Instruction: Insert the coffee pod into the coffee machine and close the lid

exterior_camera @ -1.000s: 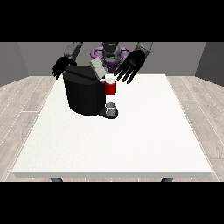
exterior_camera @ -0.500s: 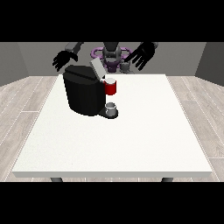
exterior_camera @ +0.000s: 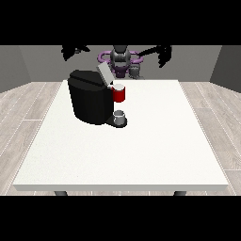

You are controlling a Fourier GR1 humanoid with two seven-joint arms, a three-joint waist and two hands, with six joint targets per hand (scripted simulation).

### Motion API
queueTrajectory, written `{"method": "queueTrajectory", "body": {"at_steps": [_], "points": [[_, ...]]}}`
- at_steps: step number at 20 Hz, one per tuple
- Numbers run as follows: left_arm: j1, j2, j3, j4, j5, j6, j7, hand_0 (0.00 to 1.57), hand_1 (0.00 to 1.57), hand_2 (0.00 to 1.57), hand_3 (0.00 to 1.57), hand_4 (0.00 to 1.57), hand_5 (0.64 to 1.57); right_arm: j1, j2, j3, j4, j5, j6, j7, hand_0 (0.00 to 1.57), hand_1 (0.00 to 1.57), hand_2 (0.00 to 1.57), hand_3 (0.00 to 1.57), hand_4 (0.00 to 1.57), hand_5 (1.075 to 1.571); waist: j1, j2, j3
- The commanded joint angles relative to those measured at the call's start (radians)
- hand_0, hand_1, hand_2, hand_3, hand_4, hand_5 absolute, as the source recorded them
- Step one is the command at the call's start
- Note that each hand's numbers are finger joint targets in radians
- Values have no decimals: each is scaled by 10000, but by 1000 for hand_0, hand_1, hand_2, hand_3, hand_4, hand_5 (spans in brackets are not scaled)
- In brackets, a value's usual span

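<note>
Now that both robot hands, view-left (exterior_camera: 75, 50) and view-right (exterior_camera: 162, 52), have lifted clear, holding nothing, I see the coffee pod (exterior_camera: 119, 93) seated in the coffee machine (exterior_camera: 92, 99); lid (exterior_camera: 103, 74) still up.

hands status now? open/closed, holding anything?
Hand at the view's left: raised above the table, holding nothing; open or shut cannot be told.
Hand at the view's right: raised too, holding nothing; open or shut cannot be told.
</note>
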State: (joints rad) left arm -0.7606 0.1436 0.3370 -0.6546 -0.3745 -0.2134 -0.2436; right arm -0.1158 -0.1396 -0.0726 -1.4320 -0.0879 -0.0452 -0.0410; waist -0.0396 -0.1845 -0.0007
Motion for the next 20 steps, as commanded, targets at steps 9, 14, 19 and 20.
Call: {"method": "queueTrajectory", "body": {"at_steps": [9,14,19,20], "points": [[1706,-986,176,-1112,1519,-999,99,0,0,0,0,0,1571,-1181,-508,303,-310,235,422,1190,0,0,0,0,0,1571,1689,-415,7],[2520,-830,202,-1881,2100,-1413,361,0,0,0,0,27,1571,-1064,-286,824,-322,743,511,812,0,0,0,0,215,1571,1794,-220,8],[3563,-1420,-953,-3457,2575,-918,459,0,0,0,0,204,1571,-1830,-468,218,532,374,888,652,0,0,0,0,0,1571,2016,106,10],[3288,-924,-473,-3603,2695,-1284,450,0,0,0,0,222,1571,-1901,-346,218,545,234,936,665,0,0,0,0,0,1571,1968,452,9]]}}
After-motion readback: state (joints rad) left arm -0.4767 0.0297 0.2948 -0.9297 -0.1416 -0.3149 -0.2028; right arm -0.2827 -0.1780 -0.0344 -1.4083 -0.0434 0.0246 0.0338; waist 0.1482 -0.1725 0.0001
